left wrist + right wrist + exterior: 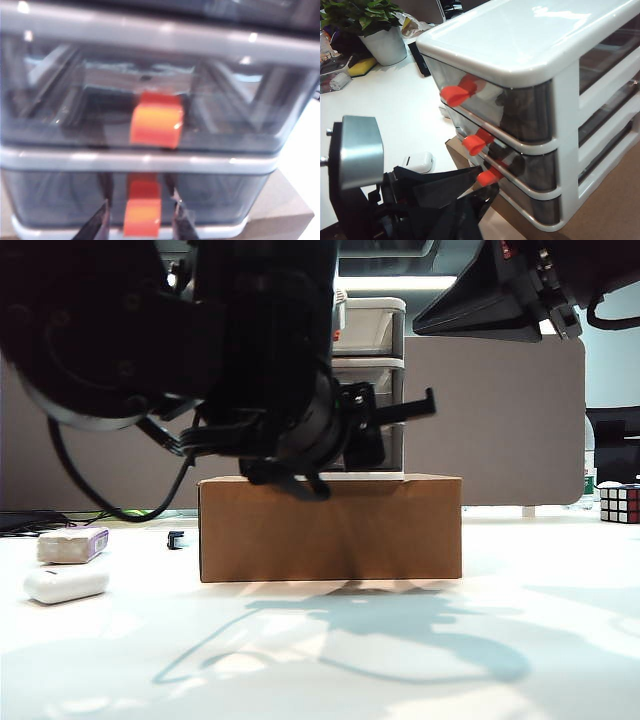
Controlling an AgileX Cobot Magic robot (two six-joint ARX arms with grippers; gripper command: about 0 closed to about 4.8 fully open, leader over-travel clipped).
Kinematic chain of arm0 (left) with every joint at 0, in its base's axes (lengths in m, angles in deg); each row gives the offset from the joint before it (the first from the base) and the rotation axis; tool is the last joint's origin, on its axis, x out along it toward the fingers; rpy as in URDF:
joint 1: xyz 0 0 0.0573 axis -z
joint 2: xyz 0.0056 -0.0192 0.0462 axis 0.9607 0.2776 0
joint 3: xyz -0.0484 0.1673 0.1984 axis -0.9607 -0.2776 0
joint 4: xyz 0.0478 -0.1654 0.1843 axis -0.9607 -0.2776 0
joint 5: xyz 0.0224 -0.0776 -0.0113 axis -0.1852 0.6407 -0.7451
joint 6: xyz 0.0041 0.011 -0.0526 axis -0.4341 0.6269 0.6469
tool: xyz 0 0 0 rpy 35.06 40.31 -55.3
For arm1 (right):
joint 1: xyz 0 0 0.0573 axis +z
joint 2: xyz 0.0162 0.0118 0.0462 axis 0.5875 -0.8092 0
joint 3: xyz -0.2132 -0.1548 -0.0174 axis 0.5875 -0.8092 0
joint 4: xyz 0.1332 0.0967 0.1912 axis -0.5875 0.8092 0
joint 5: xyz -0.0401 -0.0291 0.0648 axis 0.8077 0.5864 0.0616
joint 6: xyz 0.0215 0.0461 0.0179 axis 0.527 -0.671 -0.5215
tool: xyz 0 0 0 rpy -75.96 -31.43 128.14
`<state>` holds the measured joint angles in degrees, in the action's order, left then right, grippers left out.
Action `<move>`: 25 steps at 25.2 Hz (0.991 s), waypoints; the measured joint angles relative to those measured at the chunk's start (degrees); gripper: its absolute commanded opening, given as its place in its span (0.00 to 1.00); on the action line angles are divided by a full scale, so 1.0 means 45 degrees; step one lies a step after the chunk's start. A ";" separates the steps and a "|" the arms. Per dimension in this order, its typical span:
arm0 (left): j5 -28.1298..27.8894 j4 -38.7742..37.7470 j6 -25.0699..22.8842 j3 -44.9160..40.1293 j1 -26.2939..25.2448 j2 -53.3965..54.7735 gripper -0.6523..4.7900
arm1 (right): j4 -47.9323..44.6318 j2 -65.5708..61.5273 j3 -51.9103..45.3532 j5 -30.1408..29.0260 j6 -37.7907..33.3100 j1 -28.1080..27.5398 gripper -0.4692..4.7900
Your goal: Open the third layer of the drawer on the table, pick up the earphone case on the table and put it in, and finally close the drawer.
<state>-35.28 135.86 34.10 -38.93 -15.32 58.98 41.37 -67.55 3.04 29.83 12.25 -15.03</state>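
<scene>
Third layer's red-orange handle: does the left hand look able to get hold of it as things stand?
Probably yes. In the left wrist view the left hand has a finger on each side of the third layer's handle, jaws apart, nothing between them. The drawer looks shut, standing on the cardboard box.

A grey partition (pixel 495 420) stood behind the cardboard box (pixel 330 528). A ceiling light (pixel 395 283) glowed above the partition, and a potted plant (pixel 375 27) sat well beyond the box.
</scene>
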 measured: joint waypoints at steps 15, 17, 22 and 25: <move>0.0039 -0.0418 -0.0330 0.0432 -0.0034 0.0316 0.40 | -0.0044 0.0000 0.0000 0.0015 0.0000 -0.0005 0.08; -0.0078 -0.0418 -0.0325 0.0432 -0.0039 0.0316 0.39 | -0.0044 0.0000 0.0000 0.0010 0.0000 -0.0005 0.08; -0.0078 -0.0418 -0.0325 0.0432 -0.0121 0.0316 0.37 | -0.0044 0.0000 0.0000 0.0010 0.0000 -0.0005 0.08; -0.0083 -0.0423 -0.0325 0.0432 -0.0160 0.0316 0.29 | -0.0044 0.0000 0.0000 0.0010 0.0000 -0.0005 0.08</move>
<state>-35.65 133.96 32.64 -36.99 -16.04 60.40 41.17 -67.55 3.04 29.88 12.25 -15.06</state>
